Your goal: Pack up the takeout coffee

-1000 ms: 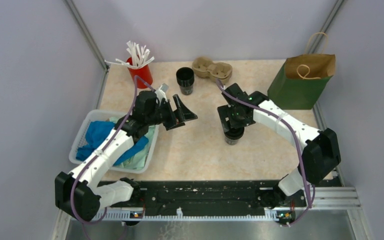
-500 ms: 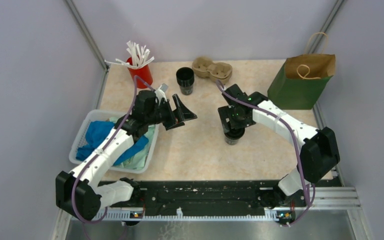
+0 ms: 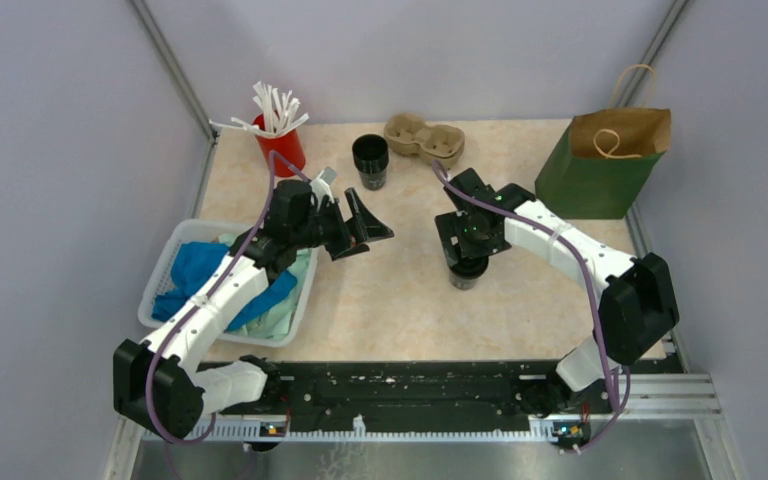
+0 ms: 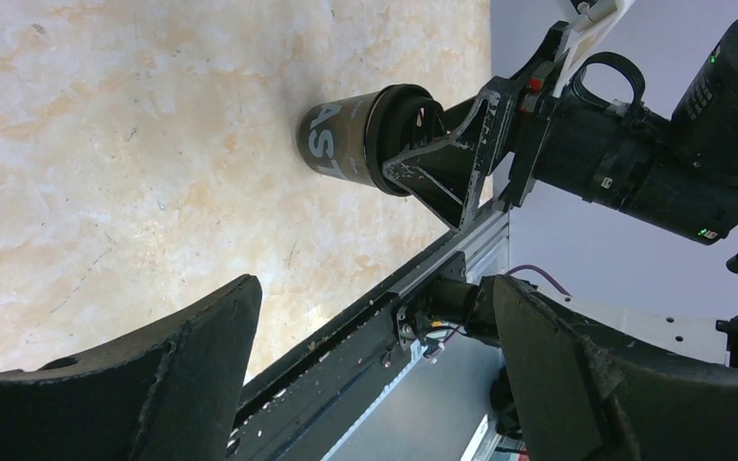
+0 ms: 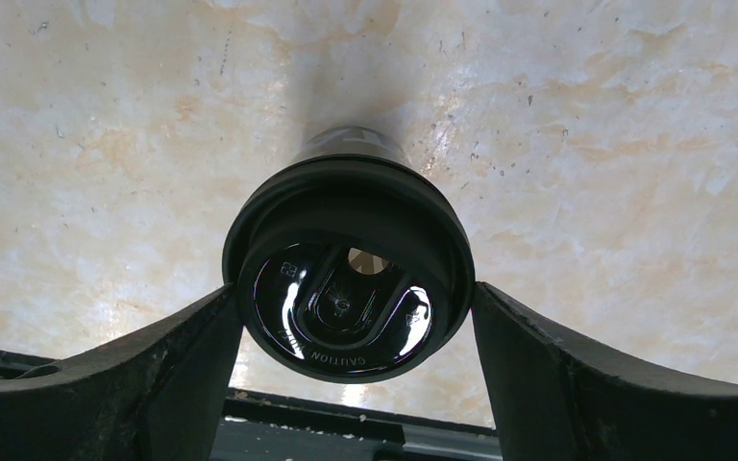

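Pinching the takeout coffee (image 5: 351,240) at the lid rim with the right gripper (image 3: 468,260), one finger touching on each side. Standing upright on the table (image 3: 400,300), right of the middle, well apart from the near rail (image 3: 410,385) and the green bag (image 3: 590,170). Holding the left gripper (image 3: 365,235) spread wide and empty above bare surface, right of the white basket (image 3: 205,224). Open room between both grippers; farther back, an open black cup (image 3: 370,160) beside the pulp tray (image 3: 423,137).
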Controlling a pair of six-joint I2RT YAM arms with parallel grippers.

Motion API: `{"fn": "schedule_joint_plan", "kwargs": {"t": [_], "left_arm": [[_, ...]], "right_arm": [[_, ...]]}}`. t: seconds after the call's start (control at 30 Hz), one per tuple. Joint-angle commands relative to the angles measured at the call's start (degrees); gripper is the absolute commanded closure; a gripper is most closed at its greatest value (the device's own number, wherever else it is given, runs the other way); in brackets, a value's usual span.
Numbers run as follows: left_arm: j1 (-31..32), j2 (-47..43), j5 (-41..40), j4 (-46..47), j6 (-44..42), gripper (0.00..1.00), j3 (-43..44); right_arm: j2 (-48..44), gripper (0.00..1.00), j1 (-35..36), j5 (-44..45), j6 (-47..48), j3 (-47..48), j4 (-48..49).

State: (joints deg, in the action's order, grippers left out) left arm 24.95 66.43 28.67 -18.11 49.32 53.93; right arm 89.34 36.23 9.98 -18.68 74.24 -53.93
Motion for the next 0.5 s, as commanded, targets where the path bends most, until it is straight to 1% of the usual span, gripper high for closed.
{"fn": "schedule_joint_plan", "kwargs": {"t": [0.0,0.23,0.37,0.4,0.47], "left_arm": [[-0.50,-0.29,1.17,1.55,-1.29,0.04,1.11],[-0.61,-0.05,2.62,1.13,-2.00,0.02,0.76],[-0.62,1.80,6.40,1.12,-1.81,0.01,0.92],[-0.48,2.76,8.07,1.22,-1.68,0.02,1.24],[-0.20,5.41,12.11,1.24,-1.88,0.03,2.31]], "right_arm": [[0.34,0.14,-0.21,-0.18,-0.73,0.20,1.21],[-0.56,0.05,-0.27,-0.15,-1.26,1.95,-1.07],[-3.99,0.02,-0.90,-0.49,-1.72,4.78,-4.39],[-5.62,0.02,-2.12,-2.23,-1.80,4.70,-4.47],[-9.30,0.04,-5.97,-10.31,-1.38,2.50,-3.01]]}}
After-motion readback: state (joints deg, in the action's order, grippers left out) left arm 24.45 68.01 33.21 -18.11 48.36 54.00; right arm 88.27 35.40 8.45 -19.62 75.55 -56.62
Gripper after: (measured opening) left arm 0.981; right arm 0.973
